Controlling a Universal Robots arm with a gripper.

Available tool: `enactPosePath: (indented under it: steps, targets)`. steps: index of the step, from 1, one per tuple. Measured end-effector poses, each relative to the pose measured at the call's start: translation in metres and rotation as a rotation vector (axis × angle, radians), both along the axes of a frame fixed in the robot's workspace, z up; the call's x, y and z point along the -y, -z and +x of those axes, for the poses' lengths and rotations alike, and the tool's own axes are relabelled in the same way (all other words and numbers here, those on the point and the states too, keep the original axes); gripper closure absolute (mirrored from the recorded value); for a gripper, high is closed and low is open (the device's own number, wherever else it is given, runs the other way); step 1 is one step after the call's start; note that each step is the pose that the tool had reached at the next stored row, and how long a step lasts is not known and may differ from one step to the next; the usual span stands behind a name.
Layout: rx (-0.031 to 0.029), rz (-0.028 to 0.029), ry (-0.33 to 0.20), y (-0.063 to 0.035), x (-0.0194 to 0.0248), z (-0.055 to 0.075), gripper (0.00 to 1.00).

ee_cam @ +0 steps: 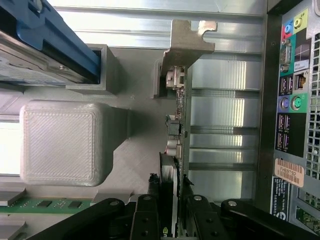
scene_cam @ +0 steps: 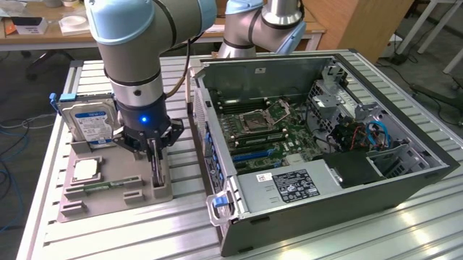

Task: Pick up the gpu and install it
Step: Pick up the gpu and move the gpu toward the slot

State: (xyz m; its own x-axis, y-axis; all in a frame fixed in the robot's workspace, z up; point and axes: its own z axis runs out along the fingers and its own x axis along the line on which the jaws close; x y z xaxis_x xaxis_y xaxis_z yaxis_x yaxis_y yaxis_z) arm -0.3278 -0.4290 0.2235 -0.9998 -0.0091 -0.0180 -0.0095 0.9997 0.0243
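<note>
The gpu [ee_cam: 175, 145] is showing dark with a silver bracket, the hand [ee_cam: 170, 200] is looking black, the hard drive [scene_cam: 90, 122] is wearing a blue-white label, the holder [ee_cam: 135, 165] is appearing grey, and the ribbed surface [scene_cam: 116, 238] is gleaming silver.

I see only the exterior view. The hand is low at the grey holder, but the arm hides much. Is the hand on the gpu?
Observer: Yes. In the wrist view the fingers of the hand press both sides of the gpu, which stands on edge in the grey holder.
Operator: Where is the metal bracket?
Observer: The silver bracket is at the card's end away from the hand.
Operator: What is beside the card?
Observer: The rear port panel of the computer case, with coloured sockets, apart from the card.
</note>
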Motion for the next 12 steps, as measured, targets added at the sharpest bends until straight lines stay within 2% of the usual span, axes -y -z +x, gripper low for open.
enactPosePath:
  steps: [12]
  targets:
    - [-0.0004, -0.0003, 0.000, -0.0133, 0.0000, 0.000, 0.73]
